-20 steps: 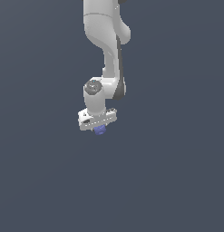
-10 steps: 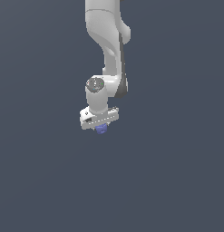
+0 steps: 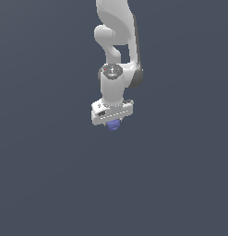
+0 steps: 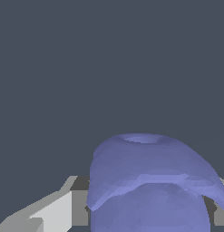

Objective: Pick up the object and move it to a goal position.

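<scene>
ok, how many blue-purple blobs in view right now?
1. The blue-purple blob sits just under the white gripper in the exterior view, and fills the wrist view close up between the fingers. No other blob shows; the arm could hide one.

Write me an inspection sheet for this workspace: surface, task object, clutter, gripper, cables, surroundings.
Surface: plain dark grey-blue ground, no edge or marking seen.
Job's things: blue-purple lumpy object directly under the white gripper block, between the fingers; it fills the near part of the wrist view.
Clutter: nothing seen.
Grippers: gripper points down, shut on the object.
Cables: nothing seen.
Surroundings: white Panda arm comes down from the exterior view's top; no goal marker seen.
</scene>
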You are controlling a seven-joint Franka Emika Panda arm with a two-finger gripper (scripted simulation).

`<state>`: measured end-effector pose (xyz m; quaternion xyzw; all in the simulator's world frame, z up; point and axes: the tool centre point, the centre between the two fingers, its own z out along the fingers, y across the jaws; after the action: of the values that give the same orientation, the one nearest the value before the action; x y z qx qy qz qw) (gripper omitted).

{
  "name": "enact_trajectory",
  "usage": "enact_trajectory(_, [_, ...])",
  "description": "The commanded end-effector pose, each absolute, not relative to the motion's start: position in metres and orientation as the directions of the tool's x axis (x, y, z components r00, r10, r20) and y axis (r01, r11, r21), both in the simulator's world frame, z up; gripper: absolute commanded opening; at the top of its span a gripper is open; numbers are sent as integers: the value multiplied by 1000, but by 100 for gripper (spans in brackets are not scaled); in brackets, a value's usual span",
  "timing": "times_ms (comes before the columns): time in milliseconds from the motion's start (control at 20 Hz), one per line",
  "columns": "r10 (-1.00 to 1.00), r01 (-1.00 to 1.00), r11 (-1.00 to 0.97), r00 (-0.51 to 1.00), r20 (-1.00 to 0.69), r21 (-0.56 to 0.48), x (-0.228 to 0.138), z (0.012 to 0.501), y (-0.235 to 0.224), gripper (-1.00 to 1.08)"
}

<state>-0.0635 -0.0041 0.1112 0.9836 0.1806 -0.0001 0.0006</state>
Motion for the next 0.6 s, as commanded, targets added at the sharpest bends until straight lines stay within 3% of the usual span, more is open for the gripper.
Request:
enact_trajectory(0, [356,356,-935,935,0,2,-63,134,17,-100])
enact_trajectory(550, [356,356,-935,935,0,2,-60,239,114,-100])
